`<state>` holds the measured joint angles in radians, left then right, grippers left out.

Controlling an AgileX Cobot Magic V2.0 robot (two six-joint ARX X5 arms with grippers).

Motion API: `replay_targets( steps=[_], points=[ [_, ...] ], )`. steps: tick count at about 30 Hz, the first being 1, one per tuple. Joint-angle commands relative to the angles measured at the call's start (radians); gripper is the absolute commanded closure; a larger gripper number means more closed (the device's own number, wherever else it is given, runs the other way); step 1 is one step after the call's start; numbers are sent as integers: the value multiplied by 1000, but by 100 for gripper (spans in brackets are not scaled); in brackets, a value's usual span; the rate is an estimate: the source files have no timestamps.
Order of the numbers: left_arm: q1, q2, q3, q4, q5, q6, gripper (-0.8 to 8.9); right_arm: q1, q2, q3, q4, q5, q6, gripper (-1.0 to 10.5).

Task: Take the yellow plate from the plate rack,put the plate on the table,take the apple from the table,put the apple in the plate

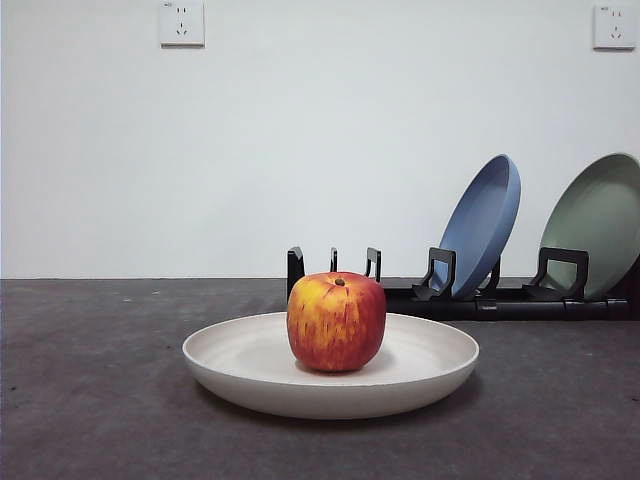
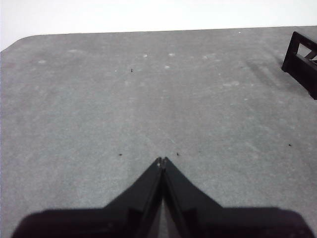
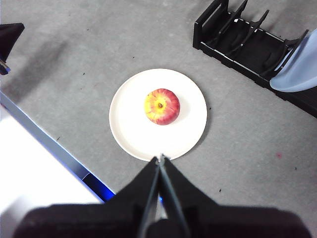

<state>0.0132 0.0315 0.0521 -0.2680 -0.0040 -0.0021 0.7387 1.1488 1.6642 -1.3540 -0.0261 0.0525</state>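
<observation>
The apple, round, red and yellow-streaked, sat in the matte cream yellow plate on the rough grey surface. Both the right gripper above it and the left gripper had jaws clenched, empty. The black plate rack behind held a blue plate.

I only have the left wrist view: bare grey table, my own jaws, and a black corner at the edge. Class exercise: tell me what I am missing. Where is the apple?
Observer: The apple sits in the yellow plate, near its middle.
Operator: Where is that plate?
Observer: Flat on the table, in front of the plate rack.
Operator: Anything left in the rack?
Observer: A blue plate and a pale green plate lean in its slots.
Operator: And the right gripper?
Observer: The right gripper is shut, above the plate's edge, holding nothing.
</observation>
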Motion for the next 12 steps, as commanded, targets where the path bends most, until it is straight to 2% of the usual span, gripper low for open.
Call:
replay_targets(
  steps=[1, 6, 8, 12],
  points=[
    [3, 4, -12, 4, 5, -9, 816, 1, 0, 1, -22, 2, -1, 946],
    [3, 4, -12, 4, 5, -9, 816, -8, -5, 1, -22, 12, -2, 946],
    [3, 5, -12, 4, 5, -9, 816, -43, -36, 1, -22, 46, -54, 946],
    [3, 9, -12, 4, 5, -9, 816, -146, -110, 1, 23, 21, -90, 946]
  ],
)
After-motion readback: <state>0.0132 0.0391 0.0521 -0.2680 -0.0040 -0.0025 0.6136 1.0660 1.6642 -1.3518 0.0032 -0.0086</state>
